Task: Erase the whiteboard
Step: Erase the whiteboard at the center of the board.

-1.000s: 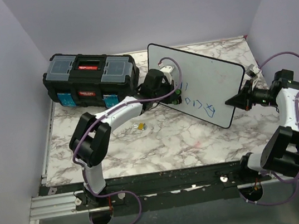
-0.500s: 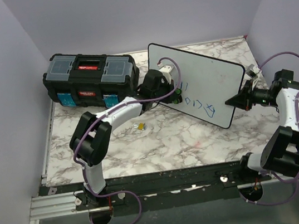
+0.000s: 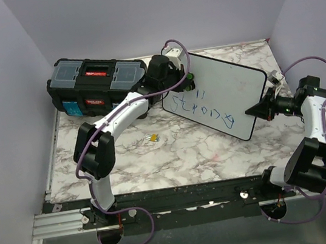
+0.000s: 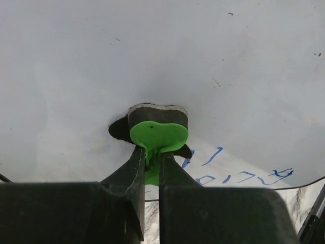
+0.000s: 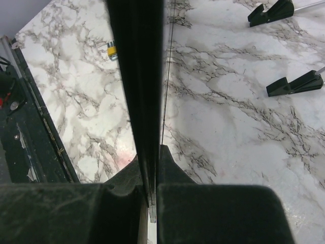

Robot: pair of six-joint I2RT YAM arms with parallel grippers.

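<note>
Left wrist view: left gripper (image 4: 153,157) jaws are clenched on the green tab of the eraser (image 4: 157,133). The eraser's dark pad sits just past the fingertips, face-on against the whiteboard (image 4: 152,51). The board fills everything ahead of the jaws and is white and mostly bare there. Blue lettering (image 4: 244,178) shows below and to the right of the jaws, close to the board's rim.

Right wrist view: right gripper (image 5: 151,170) is clamped on the whiteboard's black rim, seen edge-on. The rim runs straight up and away from between the jaws. Two black feet (image 5: 296,84) rest on the marble table (image 5: 228,132), right of the jaws and further out. A small yellow item (image 5: 111,50) lies on the table left of the jaws, well apart.

Top external view: the whiteboard is propped at a tilt on the table and spans between the two grippers. The left gripper is at its far left corner, the right gripper at its near right edge. The lettering lies between them, nearer the left jaws. A black toolbox (image 3: 97,86) sits to the left of the left gripper, near it. Whether they touch, cannot tell.
</note>
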